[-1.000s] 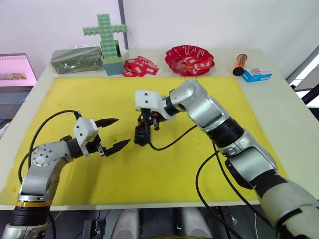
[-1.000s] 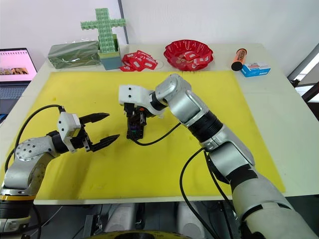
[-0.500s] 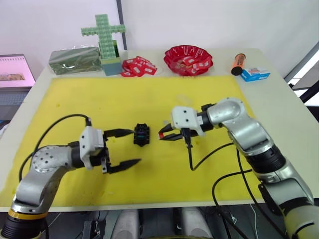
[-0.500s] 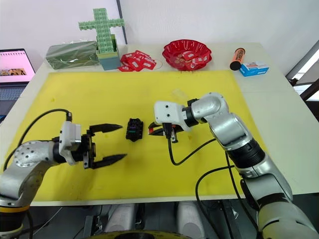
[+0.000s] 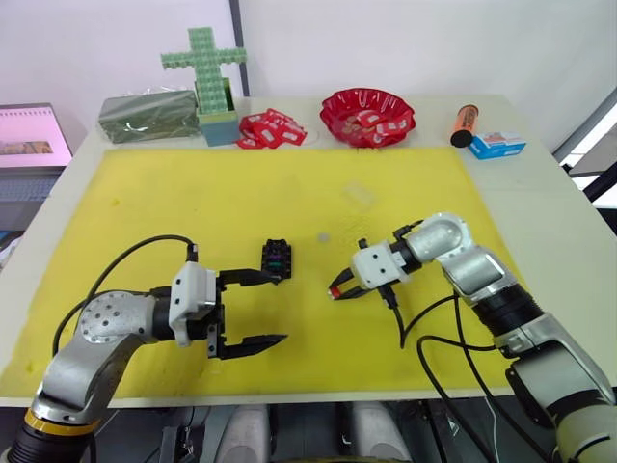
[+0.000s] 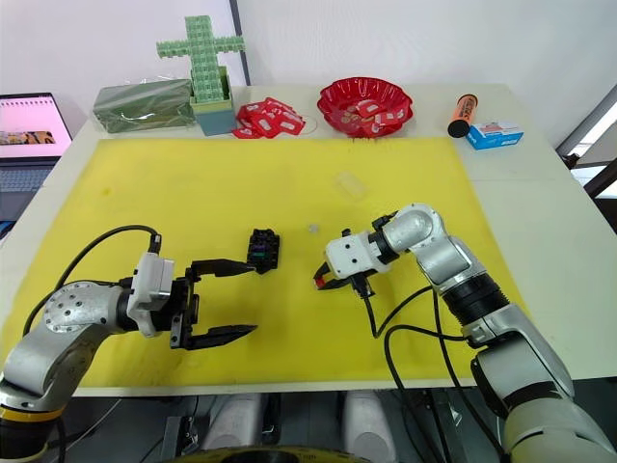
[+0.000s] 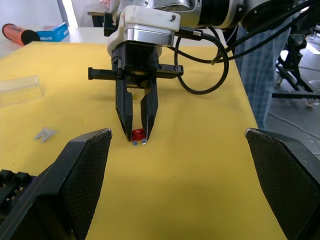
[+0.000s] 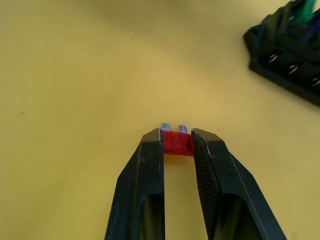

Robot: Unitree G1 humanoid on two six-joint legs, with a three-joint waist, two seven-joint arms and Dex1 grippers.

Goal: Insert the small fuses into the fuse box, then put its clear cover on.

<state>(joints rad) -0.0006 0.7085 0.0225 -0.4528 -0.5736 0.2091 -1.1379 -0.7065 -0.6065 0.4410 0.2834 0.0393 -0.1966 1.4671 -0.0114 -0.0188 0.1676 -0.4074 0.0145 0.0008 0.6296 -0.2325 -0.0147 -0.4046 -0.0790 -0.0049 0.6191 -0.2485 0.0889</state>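
The black fuse box (image 5: pixel 277 259) lies mid-mat, with a green fuse (image 8: pixel 305 10) standing in one of its slots. To its right, my right gripper (image 5: pixel 335 291) is low over the yellow mat (image 5: pixel 193 193), shut on a red small fuse (image 8: pixel 177 142) with two metal blades poking out past the fingertips. My left gripper (image 5: pixel 285 308) is open just in front of the fuse box, its upper finger close to the box's near edge. Pale small fuses (image 7: pixel 45 133) lie loose on the mat. Farther back rests the clear cover (image 6: pixel 349 183).
Along the table's back edge are a red bowl (image 5: pixel 366 114), red-white packets (image 5: pixel 270 128), a green block cross (image 5: pixel 204 60), a green box (image 5: pixel 147 114), an orange marker (image 5: pixel 464 123) and a blue box (image 5: pixel 496 145). A laptop (image 5: pixel 29 140) sits at left.
My right gripper has left the fuse box, moved right and toward me, and now grips the red fuse. My left gripper has slid right, up to the fuse box.
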